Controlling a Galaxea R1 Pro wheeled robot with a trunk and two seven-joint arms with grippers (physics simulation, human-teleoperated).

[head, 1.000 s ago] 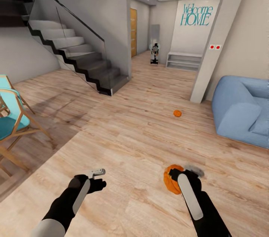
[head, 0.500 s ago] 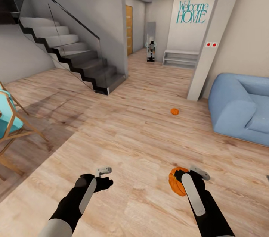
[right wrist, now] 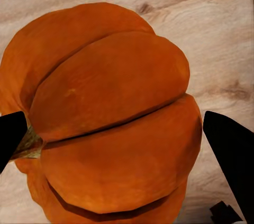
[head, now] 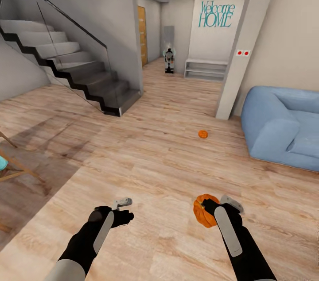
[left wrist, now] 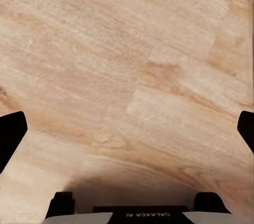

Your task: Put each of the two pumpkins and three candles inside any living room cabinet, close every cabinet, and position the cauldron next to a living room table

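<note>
Right gripper carrying one pumpkin across the living room; nothing stowed yet as far as seen.

Right gripper [head: 212, 210] has its jaws clamped on the held pumpkin [head: 204, 215], which sits between the two fingertips in the right wrist view [right wrist: 106, 123], above the wood floor [head: 155, 157]. Left gripper [head: 120, 209] is empty, jaws apart, over bare floor. Second pumpkin [head: 203, 134] lies on the floor well ahead of the right jaws, near the blue sofa [head: 283, 126]. Judged: early stage, first pumpkin in transit, second pumpkin, candles, cabinet closing and cauldron all left.
</note>
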